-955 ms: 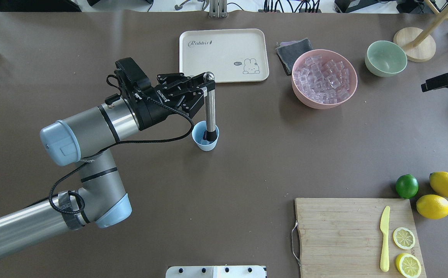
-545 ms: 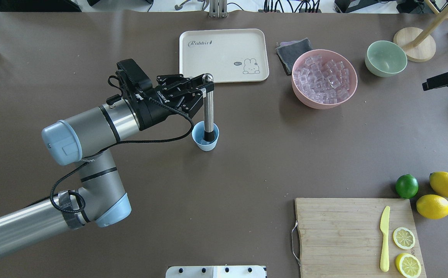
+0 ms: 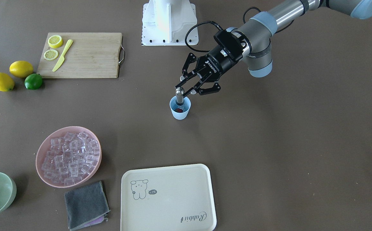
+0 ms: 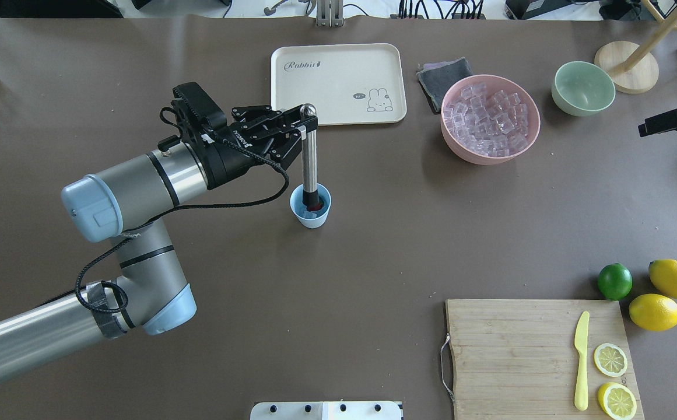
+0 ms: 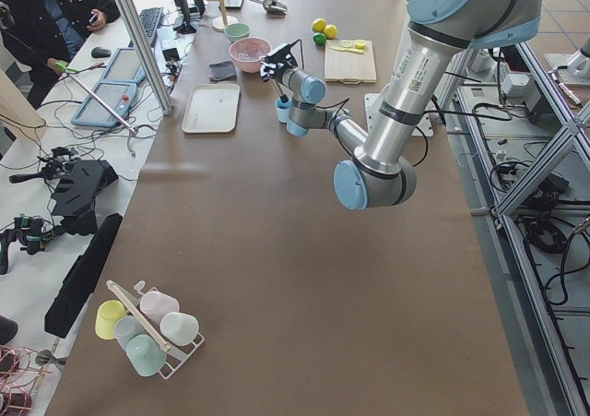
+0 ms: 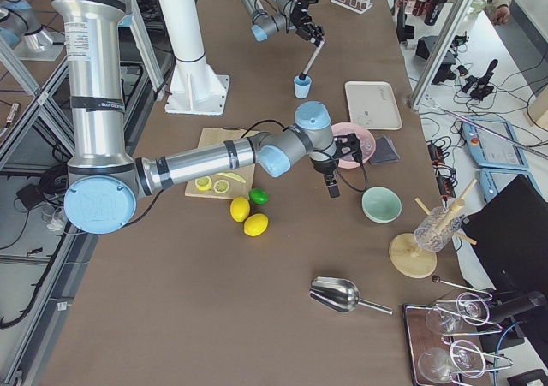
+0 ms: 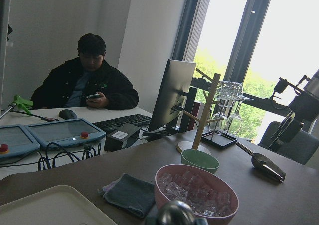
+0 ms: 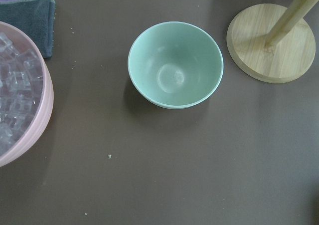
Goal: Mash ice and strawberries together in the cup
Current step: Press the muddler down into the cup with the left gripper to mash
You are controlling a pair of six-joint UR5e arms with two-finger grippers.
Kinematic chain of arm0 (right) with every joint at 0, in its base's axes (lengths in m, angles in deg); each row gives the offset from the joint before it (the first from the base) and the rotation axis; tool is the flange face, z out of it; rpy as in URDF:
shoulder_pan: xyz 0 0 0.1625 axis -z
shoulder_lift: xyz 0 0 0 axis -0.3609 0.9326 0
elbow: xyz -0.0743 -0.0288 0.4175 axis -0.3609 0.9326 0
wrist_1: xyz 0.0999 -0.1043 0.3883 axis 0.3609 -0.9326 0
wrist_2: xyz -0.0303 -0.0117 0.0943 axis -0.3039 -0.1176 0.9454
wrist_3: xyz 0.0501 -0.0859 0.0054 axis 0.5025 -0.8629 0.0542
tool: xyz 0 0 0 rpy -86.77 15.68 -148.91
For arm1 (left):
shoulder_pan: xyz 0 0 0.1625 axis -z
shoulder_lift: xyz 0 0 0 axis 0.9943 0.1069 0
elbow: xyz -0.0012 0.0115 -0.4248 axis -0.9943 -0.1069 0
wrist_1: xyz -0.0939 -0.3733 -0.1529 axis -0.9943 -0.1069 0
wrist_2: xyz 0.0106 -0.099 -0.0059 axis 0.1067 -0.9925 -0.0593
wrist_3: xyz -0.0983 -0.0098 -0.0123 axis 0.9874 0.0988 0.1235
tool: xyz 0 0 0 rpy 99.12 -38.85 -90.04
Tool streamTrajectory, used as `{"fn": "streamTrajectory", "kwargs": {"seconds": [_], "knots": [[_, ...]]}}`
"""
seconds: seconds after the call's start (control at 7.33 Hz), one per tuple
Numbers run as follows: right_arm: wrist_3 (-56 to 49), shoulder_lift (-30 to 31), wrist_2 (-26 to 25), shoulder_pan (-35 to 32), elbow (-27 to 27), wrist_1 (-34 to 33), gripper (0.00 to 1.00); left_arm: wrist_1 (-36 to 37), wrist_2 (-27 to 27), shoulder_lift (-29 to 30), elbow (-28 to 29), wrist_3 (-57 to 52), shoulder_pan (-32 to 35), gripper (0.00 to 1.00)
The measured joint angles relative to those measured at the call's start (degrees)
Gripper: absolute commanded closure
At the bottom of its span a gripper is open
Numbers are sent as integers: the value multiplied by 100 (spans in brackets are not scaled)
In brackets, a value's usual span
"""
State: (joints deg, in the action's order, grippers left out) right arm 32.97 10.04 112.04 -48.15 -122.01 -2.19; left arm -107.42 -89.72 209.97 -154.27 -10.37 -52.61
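Slightly leftward shift of left claw (image 4: 304,127) and muddler (image 4: 309,157) top; strawberry (image 4: 316,205) newly visible in cup (image 4: 312,220).

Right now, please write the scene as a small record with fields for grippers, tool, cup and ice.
Left gripper: shut on the metal muddler near its top
Muddler: black end down inside the pale blue cup
Cup contents: red strawberry by the muddler's end; the rest unclear
Ice: heaped in the pink bowl
Right gripper: near the green bowl; open or shut unclear

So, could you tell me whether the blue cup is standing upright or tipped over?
Upright: the cup stands on its base, rim up, with the muddler held in it by the left gripper.
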Motion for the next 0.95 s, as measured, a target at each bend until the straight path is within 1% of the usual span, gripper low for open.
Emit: {"fn": "streamTrajectory", "kwargs": {"seconds": [0.95], "knots": [[24,92,2,-2,-54,4,0,-11,-9,138,419,17,-38,100]]}}
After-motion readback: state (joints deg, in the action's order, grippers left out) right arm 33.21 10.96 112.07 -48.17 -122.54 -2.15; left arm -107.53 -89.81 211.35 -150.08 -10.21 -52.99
